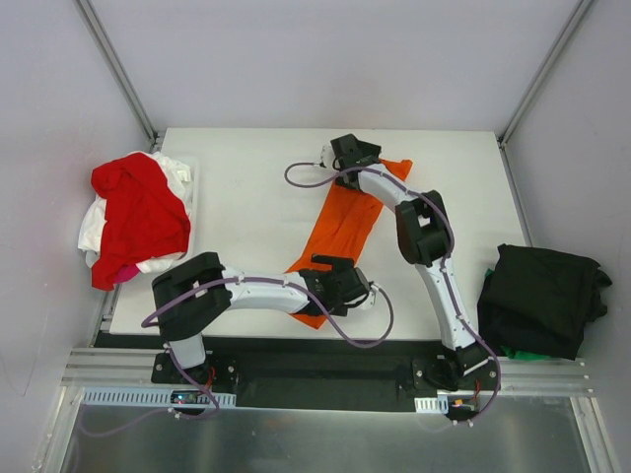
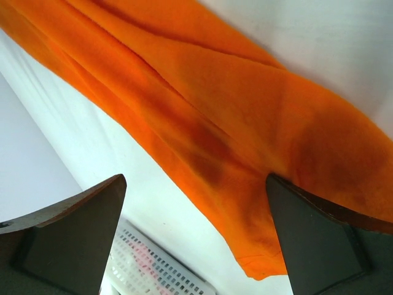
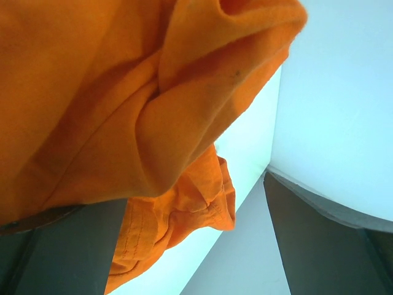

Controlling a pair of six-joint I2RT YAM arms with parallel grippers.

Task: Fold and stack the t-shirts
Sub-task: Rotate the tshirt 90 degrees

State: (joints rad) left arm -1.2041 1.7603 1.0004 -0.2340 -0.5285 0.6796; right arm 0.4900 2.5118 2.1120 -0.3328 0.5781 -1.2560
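Note:
A bright orange t-shirt (image 1: 347,225) lies as a long narrow strip across the middle of the table, running from far right to near left. My left gripper (image 1: 338,284) hovers over its near end, open; in the left wrist view the orange cloth (image 2: 233,117) spans the wide gap, its corner by the right finger (image 2: 319,239). My right gripper (image 1: 349,156) sits at the shirt's far end, open too. There the bunched orange cloth (image 3: 123,110) drapes over the left finger (image 3: 61,252). A red t-shirt (image 1: 138,209) lies on a white one (image 1: 93,233) at the far left. A black t-shirt (image 1: 542,298) is heaped at the right edge.
A white perforated basket (image 2: 156,270) shows below the left gripper's fingers; the red and white pile rests in it. A bit of green (image 1: 523,353) peeks from under the black heap. Grey walls and metal posts close the table on three sides.

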